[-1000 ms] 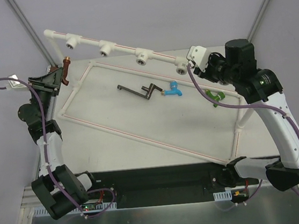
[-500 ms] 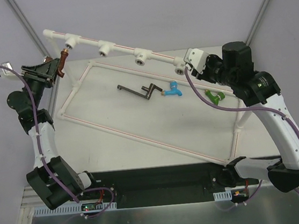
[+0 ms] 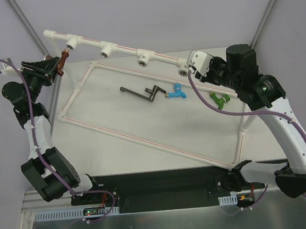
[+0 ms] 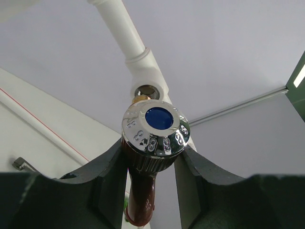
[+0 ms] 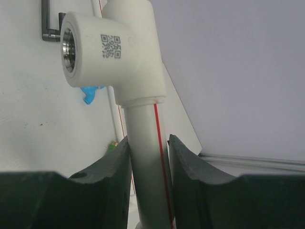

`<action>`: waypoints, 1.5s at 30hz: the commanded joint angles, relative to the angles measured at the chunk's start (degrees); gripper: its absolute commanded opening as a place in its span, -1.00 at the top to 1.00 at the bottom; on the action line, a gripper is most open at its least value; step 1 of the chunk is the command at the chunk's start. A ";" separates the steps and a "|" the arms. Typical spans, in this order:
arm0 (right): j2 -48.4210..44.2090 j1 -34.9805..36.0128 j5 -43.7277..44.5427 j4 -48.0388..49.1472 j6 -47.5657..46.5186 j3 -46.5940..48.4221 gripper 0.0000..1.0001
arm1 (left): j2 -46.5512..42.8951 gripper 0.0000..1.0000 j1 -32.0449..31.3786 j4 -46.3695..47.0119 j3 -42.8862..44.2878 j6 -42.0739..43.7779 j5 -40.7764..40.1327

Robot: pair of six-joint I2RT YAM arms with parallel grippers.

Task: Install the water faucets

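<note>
The left gripper (image 4: 152,164) has moved the red-brown faucet (image 4: 155,131) since 1 second ago. Its fingers pinch the body, and the brass end now sits right at the first socket (image 4: 147,91) of the white pipe frame (image 3: 123,49). The right gripper (image 5: 148,157) stays clamped round the pipe. The blue faucet (image 3: 176,92) and green faucet (image 3: 218,99) lie unmoved on the table (image 3: 143,121).
</note>
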 commanded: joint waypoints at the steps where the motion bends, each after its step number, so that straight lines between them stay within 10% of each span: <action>1: 0.57 0.53 1.78 -4.57 4.39 -2.53 0.97 | 1.12 1.00 0.51 2.34 3.28 1.00 1.62; 45: 0.48 0.53 1.86 -3.60 4.13 -3.93 0.97 | 6.22 1.00 -2.39 9.37 6.53 -4.09 3.64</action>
